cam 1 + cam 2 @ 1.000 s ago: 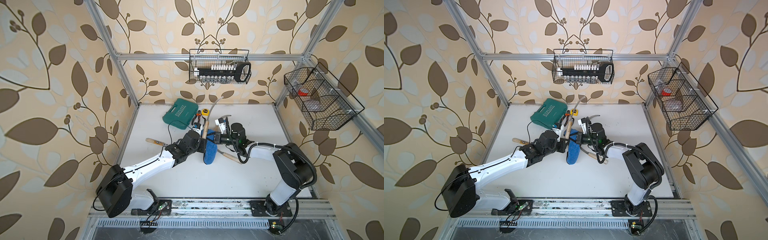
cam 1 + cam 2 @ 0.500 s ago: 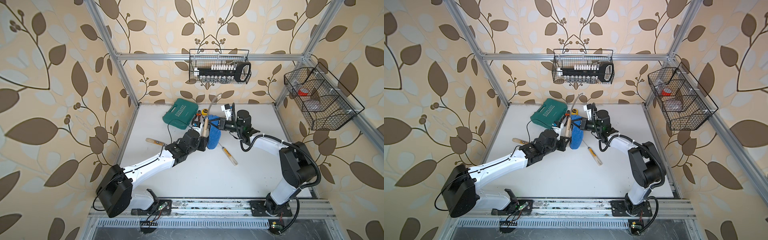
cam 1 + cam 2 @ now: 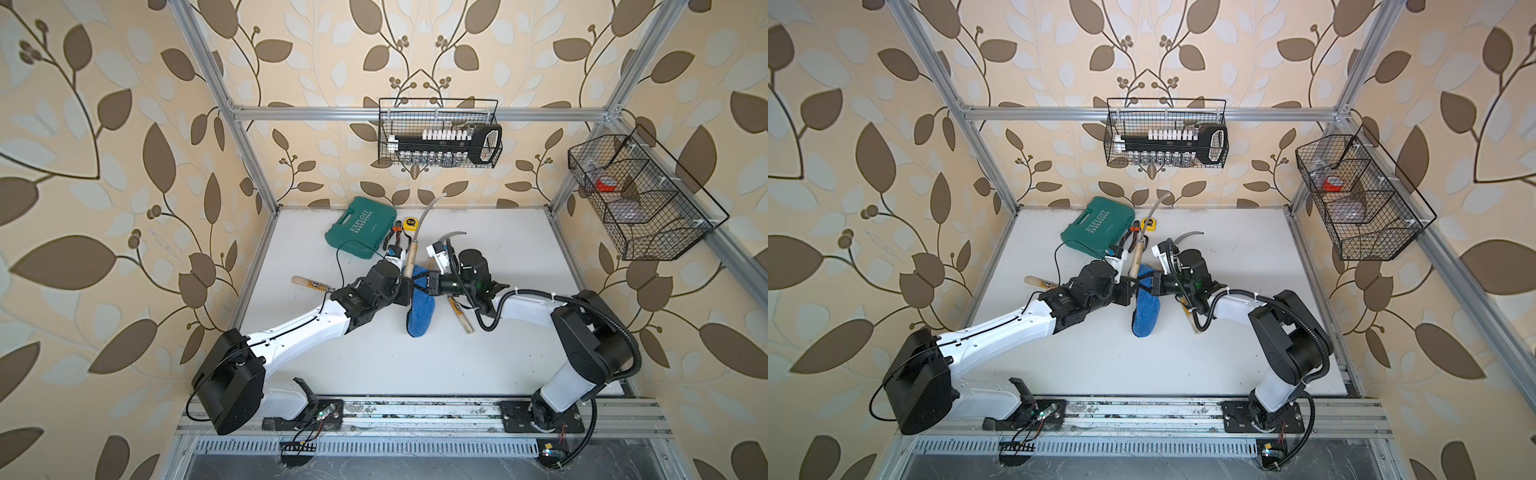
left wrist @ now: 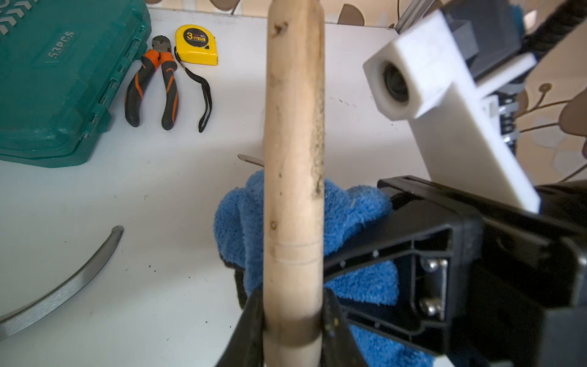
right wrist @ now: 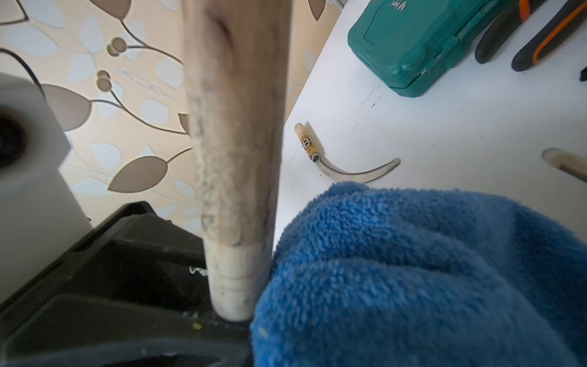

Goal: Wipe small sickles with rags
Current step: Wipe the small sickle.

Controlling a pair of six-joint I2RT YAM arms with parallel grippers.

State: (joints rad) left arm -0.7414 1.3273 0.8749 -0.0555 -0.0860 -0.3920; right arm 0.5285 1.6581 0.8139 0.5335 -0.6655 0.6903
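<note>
Right end effector (image 3: 422,283) slid the rag (image 3: 420,311) down the held sickle (image 3: 409,258)

1. A teal tool case (image 3: 360,226) lies closed at the far side of the white table (image 3: 498,353).
2. Orange-and-black pliers (image 4: 165,63) lie just beside the case, with a yellow tape measure (image 4: 196,44) next to them.
3. A wire basket (image 3: 438,100) on the back wall holds a socket set (image 3: 444,141).
4. A second wire basket (image 3: 665,245) on the side wall holds a red roll (image 3: 606,183).
</note>
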